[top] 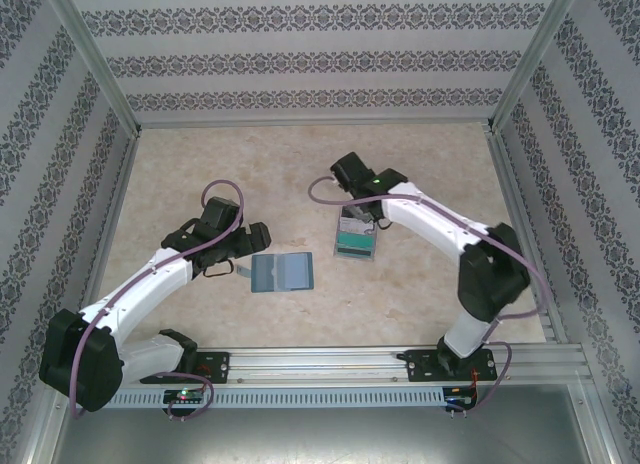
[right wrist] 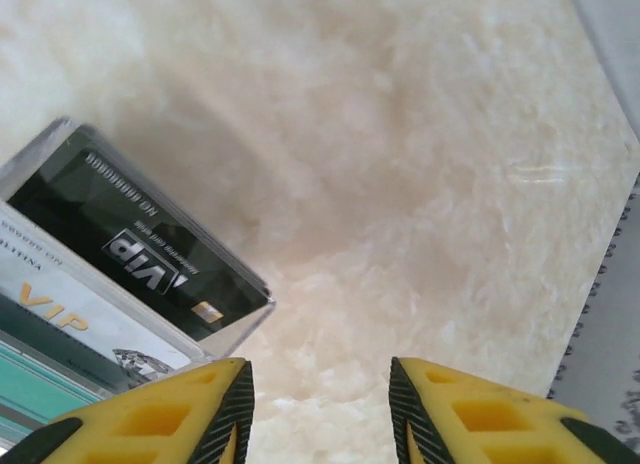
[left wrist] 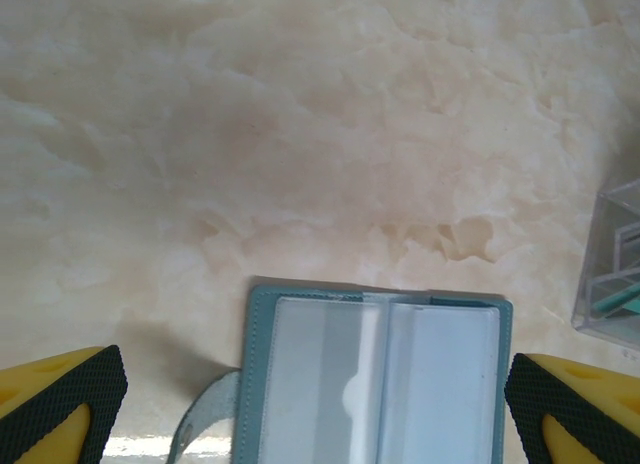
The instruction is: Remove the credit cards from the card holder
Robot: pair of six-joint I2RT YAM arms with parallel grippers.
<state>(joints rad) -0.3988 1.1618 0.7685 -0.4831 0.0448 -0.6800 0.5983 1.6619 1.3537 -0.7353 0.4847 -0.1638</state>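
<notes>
Where the task things lie: card holder (top: 283, 272) open flat mid-surface (top: 420, 304), in front of the left arm; credit cards (top: 357, 244) stacked in a clear case (left wrist: 610, 274) near it, under the right arm, with a strip of bare surface between the two.
Holder edges: teal rim all round, two pale blue-grey panels face up, tab (left wrist: 205, 424) sticking out on the side toward the left arm.
Left fingers (left wrist: 65, 399): spread wide, one at each bottom corner of the wrist view, holder's near part lying between them, pinching nothing; not touching the holder.
Right fingers (right wrist: 160, 414): parted, bare surface in the gap, pinching nothing; one finger just beside the case's corner.
Card stack: black card on top, white one under it, teal lowest, stepped so each edge shows inside the clear rim.
Open room: wide bare surface beyond holder and case up to the patterned walls (top: 300, 64); metal rail (top: 330, 364) along the near edge.
</notes>
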